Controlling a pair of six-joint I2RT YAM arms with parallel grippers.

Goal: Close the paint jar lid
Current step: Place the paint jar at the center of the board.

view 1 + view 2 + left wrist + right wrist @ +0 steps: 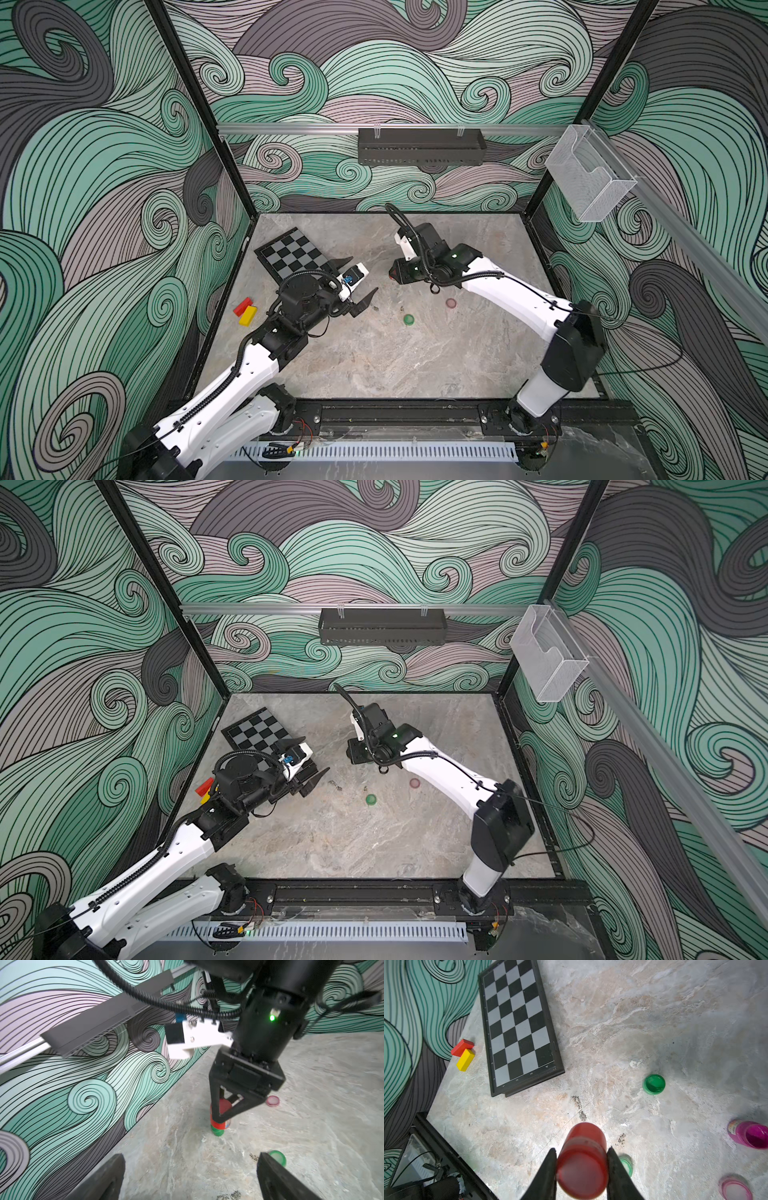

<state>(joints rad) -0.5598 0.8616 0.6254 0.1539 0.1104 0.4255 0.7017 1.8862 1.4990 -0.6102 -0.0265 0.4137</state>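
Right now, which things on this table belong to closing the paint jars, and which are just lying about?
For the job: red paint jar; green jar; green lid; open magenta paint jar; pink lid.
Lying about: chessboard; red block; yellow block.

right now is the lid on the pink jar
No, in the right wrist view the pink jar is open, and a pink lid lies apart from it on the table.
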